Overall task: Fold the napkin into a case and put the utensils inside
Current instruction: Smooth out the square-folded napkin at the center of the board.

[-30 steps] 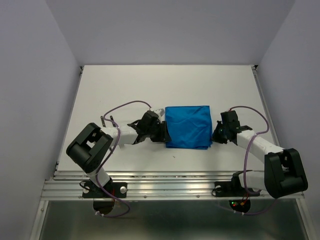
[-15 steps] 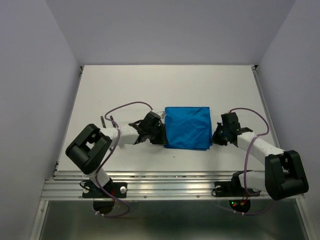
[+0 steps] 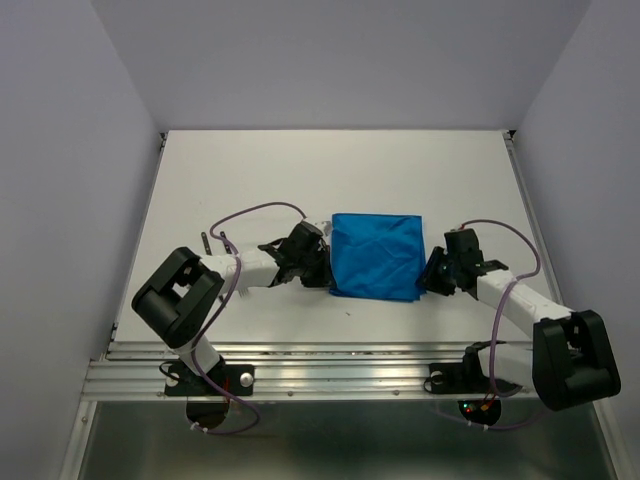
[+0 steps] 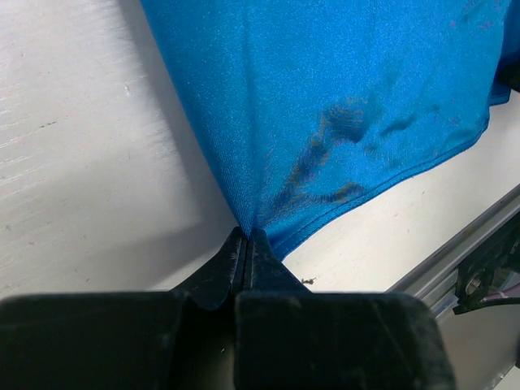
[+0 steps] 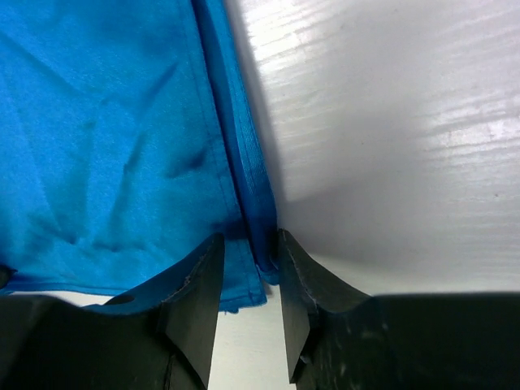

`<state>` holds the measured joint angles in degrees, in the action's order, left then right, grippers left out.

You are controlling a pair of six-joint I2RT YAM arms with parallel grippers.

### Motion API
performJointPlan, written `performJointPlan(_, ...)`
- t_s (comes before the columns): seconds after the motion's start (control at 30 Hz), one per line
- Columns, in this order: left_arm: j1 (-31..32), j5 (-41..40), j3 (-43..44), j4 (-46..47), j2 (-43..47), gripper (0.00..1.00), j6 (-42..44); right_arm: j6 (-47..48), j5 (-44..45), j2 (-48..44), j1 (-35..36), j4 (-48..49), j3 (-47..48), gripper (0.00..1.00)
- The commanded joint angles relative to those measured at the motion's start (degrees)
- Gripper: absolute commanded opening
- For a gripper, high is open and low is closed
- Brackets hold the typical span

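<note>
A white table (image 3: 250,170) is sitting between pale lilac walls (image 3: 330,60). The napkin (image 3: 376,256), bright blue and folded into a rough rectangle, is lying flat on the near middle of the table, between the two arms. The left gripper (image 4: 248,237) is pinching the cloth's near left corner, its jaws pressed tight together and the fabric pulling into creases that fan out from the pinch. The right gripper (image 5: 248,244) is resting low at the napkin's right side, jaws parted and straddling the layered edge without clamping it. Both arms are reaching inward from the table's near edge.
</note>
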<state>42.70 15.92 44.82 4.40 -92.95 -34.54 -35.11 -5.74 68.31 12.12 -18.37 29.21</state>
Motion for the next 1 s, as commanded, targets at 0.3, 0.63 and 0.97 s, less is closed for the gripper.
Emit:
performJointPlan(0.3,0.28,-0.54,1.94,-0.36,0.13,0.0,0.36,-5.49,8.81,-10.12,1.59,-5.35,-0.38,0.47)
performJointPlan(0.63,0.28,-1.25,2.29,-0.54,0.05,0.0,0.36,-10.59,3.64,-13.47,3.17,-2.74,-7.06,0.49)
performJointPlan(0.97,0.28,-0.63,2.82,-0.45,-0.57,0.0,0.53,-11.38,-0.15,-9.34,4.32,2.99,-7.86,0.36)
